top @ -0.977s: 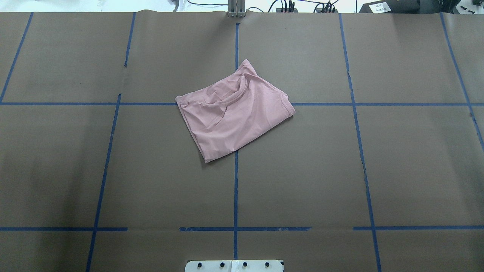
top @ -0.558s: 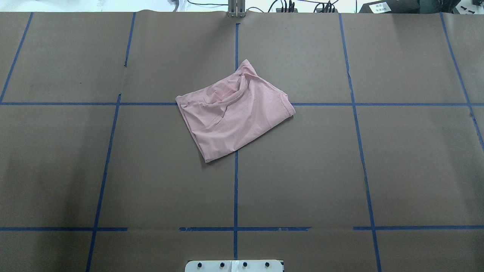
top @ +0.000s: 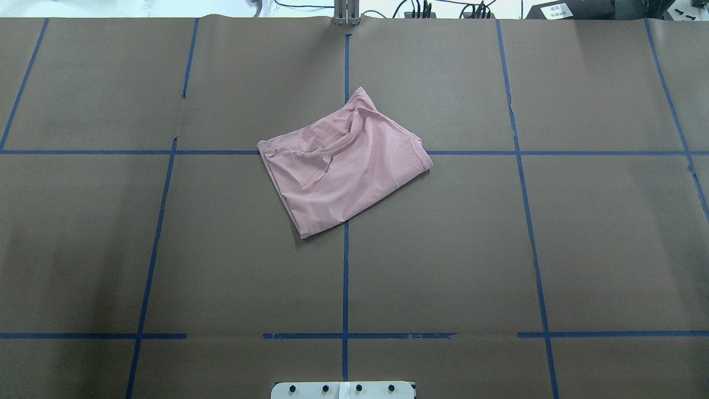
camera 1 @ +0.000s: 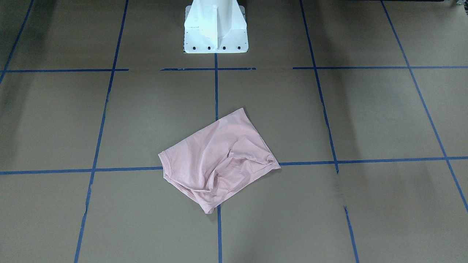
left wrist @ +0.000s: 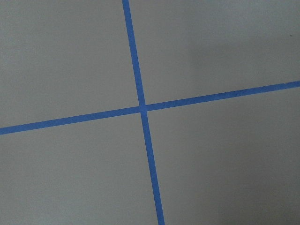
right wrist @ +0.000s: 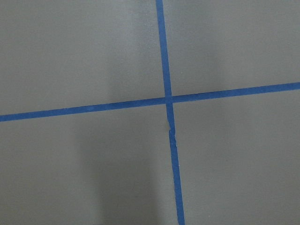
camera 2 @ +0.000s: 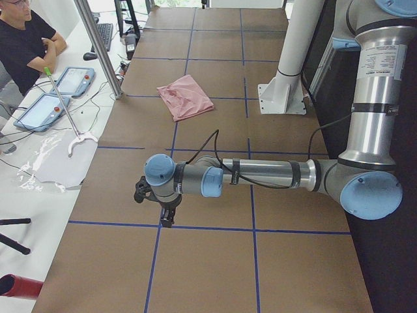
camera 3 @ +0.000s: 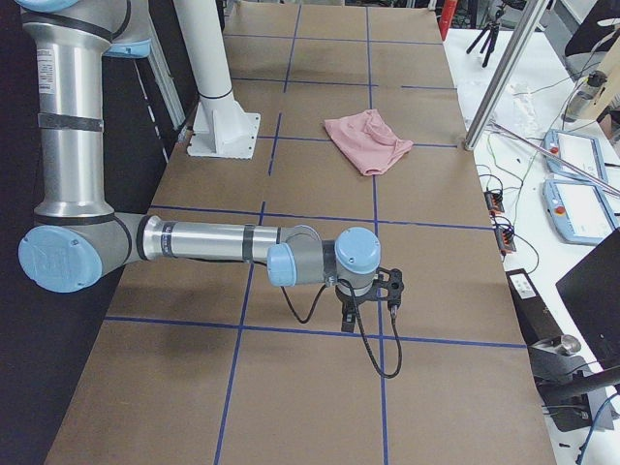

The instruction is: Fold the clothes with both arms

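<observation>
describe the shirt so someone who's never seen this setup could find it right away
Start at the brown table gridded with blue tape and find the white base at its robot-side edge. Follow the centre tape line away from the base to the second crossing: the shirt lies over it. It is the only pink, soft thing on the table, folded into a skewed rectangle.

Brown paper-covered counter (top: pixel 443 249) carried blue tape grid (top: pixel 345 277). Tape crossing (left wrist: pixel 142 108) filled left wrist view; second crossing (right wrist: pixel 168 99), tape chipped just below it, filled right wrist view. White pedestal base (camera 1: pixel 215 25) stood on centre line. Beside counter: operator in black shirt (camera 2: pixel 26 39), arms folded; metal post (camera 2: pixel 98 45); keyboard (camera 2: pixel 104 36); teach pendant (camera 2: pixel 73 81); second pendant (camera 2: pixel 39 111).
</observation>
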`<action>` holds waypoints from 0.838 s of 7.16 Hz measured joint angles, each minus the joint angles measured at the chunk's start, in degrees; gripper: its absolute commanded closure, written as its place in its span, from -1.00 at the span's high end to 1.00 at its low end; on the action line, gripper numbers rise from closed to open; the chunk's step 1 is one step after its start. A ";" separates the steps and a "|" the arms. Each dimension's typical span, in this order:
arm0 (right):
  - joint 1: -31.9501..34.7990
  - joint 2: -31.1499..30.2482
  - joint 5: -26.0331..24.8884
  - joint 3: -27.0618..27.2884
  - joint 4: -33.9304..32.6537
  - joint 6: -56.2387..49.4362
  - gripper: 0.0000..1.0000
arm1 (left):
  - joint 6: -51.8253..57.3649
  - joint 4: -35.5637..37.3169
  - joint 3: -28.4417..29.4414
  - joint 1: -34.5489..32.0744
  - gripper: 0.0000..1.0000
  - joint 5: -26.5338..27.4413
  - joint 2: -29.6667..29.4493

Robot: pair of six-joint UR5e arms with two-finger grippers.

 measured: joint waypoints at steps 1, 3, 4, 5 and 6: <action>0.01 -0.12 -0.06 0.00 0.00 0.00 1.00 | -0.05 -0.01 0.05 0.00 1.00 0.12 0.03; 0.03 -0.40 -0.18 -0.01 0.00 0.00 1.00 | 0.08 -0.07 0.06 -0.06 1.00 0.29 0.11; 0.03 -0.43 -0.31 -0.02 0.00 -0.02 1.00 | 0.10 -0.08 0.05 -0.16 1.00 0.34 0.08; 0.03 -0.44 -0.47 -0.02 0.00 -0.04 1.00 | 0.08 -0.19 0.02 -0.42 1.00 0.41 -0.01; 0.03 -0.42 -0.60 0.00 0.00 -0.02 1.00 | 0.07 -0.56 -0.03 -0.86 1.00 0.89 -0.13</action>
